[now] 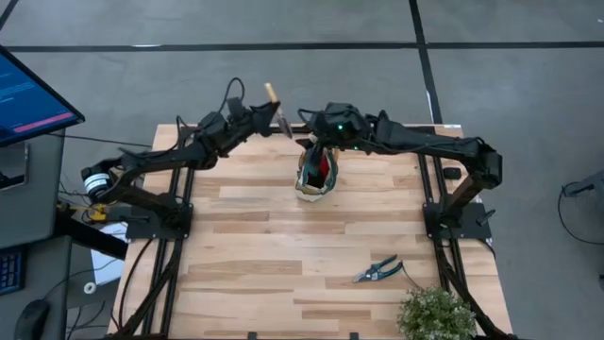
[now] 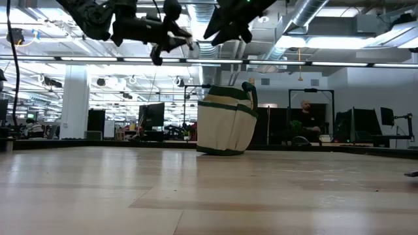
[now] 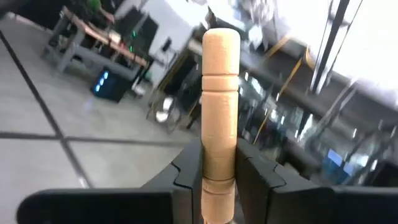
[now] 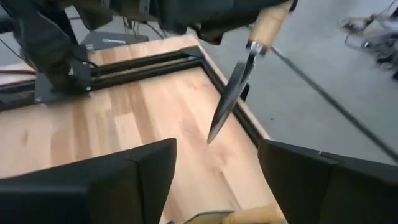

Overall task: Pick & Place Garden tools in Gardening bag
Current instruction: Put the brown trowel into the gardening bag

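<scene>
Left pincer (image 1: pixel 267 110) is clamped on the wooden handle of a silver-bladed trowel (image 1: pixel 276 106), held high beside the beige teal-trimmed canvas bag (image 1: pixel 316 172) probably for dropping in, while the right pincer (image 1: pixel 321 142) hangs open-fingered right over the bag on the desk (image 1: pixel 283 246).

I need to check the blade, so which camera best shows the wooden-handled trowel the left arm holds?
The right wrist view: the wooden-handled trowel hangs there with its whole silver blade visible. The left wrist view shows only its handle, clamped in the left gripper. The high view shows it small, and the low view barely shows it.
</scene>
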Motion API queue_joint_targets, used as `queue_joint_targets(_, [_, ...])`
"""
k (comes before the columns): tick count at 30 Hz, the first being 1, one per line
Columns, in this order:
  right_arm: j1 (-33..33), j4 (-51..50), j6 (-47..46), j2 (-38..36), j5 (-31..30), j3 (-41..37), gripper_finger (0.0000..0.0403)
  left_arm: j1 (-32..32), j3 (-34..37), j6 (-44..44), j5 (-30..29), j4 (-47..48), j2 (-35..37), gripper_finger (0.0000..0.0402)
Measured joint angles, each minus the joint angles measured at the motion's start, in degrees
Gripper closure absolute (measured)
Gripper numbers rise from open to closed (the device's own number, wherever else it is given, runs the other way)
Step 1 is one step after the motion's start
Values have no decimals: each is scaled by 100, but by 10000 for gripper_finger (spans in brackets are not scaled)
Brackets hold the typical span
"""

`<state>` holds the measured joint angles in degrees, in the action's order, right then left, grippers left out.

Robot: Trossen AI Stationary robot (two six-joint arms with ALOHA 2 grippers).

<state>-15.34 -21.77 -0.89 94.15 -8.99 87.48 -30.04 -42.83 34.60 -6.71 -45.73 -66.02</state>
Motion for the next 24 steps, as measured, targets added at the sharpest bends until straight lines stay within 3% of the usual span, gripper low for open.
queue_joint_targets(14, [-135,1302,239,-13,-162,20,206,132,0,830,-1097,-943,118,336])
queue_joint_targets(24, [-163,1554,272,-13,-146,20,206,133,-2,1090,-1325,-1304,118,335])
